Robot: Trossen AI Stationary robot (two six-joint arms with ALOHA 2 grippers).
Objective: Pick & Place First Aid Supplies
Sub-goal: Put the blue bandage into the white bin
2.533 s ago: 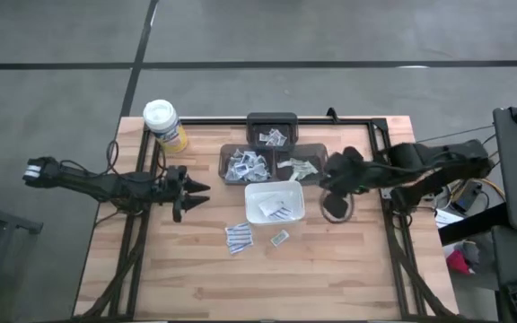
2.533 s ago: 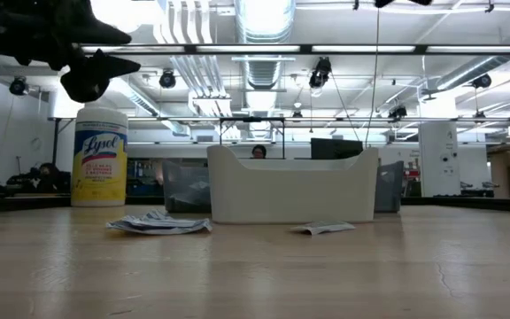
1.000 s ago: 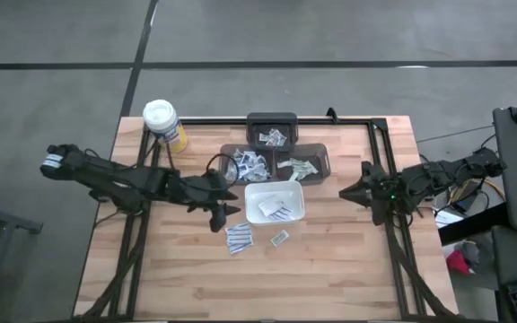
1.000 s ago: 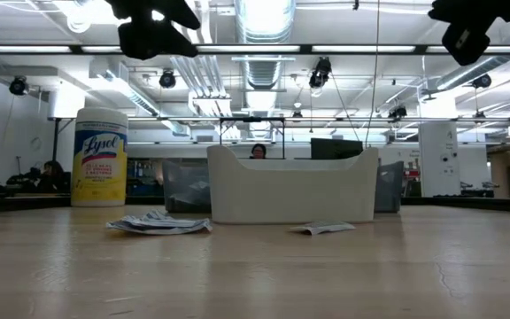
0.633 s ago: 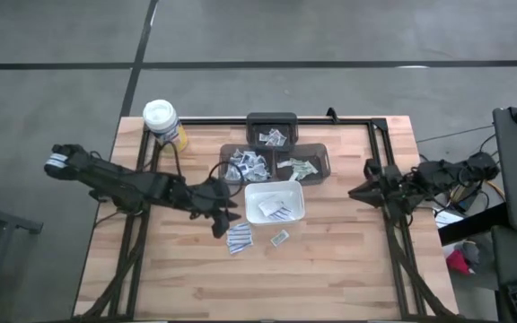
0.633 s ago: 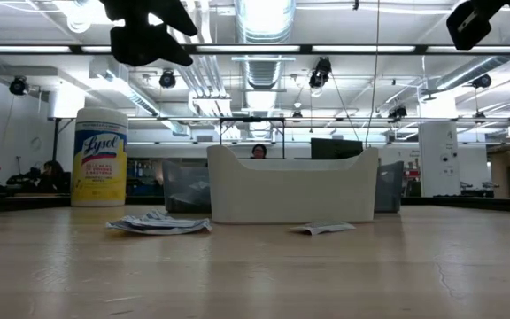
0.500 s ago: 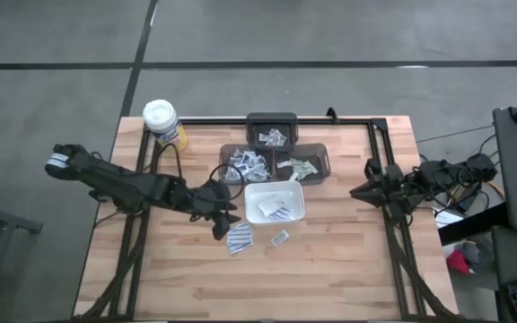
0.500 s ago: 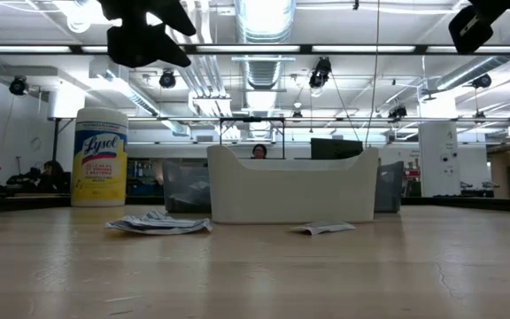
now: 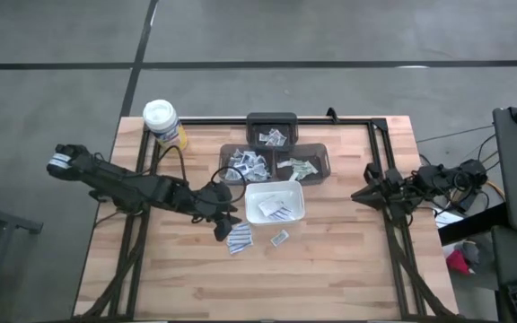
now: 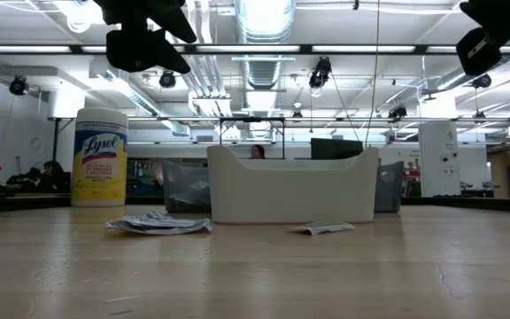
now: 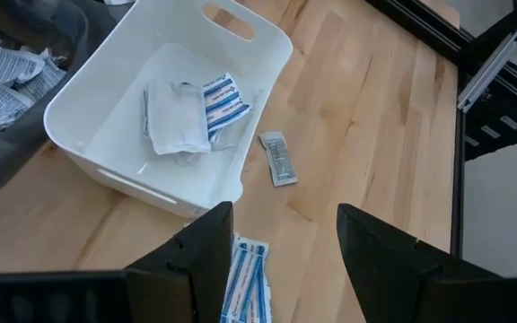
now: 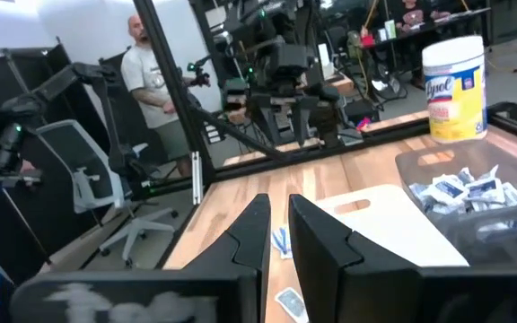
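Hovering left pincer (image 9: 227,224) above packets (image 9: 238,238)

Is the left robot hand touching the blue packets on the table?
Apart. In the low view the left gripper hangs high above the packets.

Lying flat in small sealed packets (image 9: 238,238), white with blue print: a few loose on the table (image 9: 330,278), some inside the white tray (image 9: 294,211), more heaped in dark bins (image 9: 225,161).
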